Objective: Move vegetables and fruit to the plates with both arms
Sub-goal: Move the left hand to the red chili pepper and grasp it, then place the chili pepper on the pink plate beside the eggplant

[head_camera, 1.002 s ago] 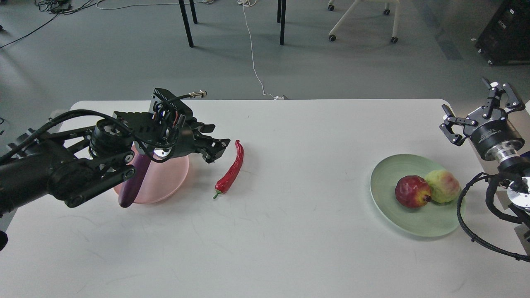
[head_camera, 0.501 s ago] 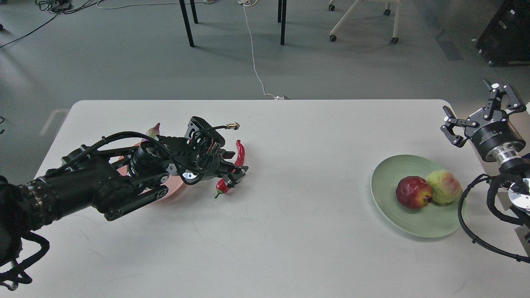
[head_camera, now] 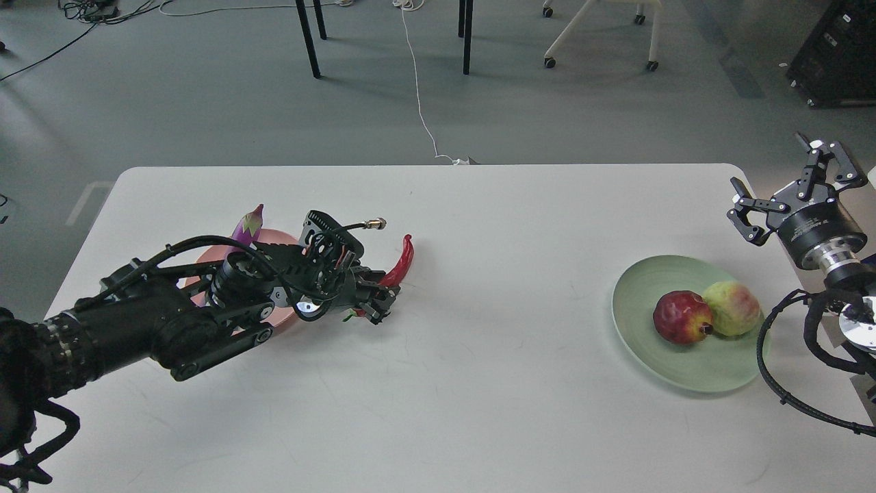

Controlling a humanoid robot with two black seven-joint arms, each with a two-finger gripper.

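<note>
Gripping red chili pepper (head_camera: 400, 266) near its stem end: left gripper (head_camera: 373, 307) closed on it, left of centre. Eggplant (head_camera: 247, 226) already on pink plate (head_camera: 274, 241). Both fruits (head_camera: 705, 313) resting on green plate (head_camera: 691, 366), right. Right gripper (head_camera: 787, 188) spread, empty. Chili transfer only step left, judging so.

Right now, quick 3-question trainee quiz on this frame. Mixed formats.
1. True or false: both fruits lie on the green plate.
2. Multiple choice: the left gripper is at the A) eggplant B) chili pepper C) pomegranate-like fruit.
3. Fill in: the right gripper is ____ and holds nothing.

Key:
1. True; the yellow-green fruit touches the red one.
2. B, at the stem end.
3. open
</note>
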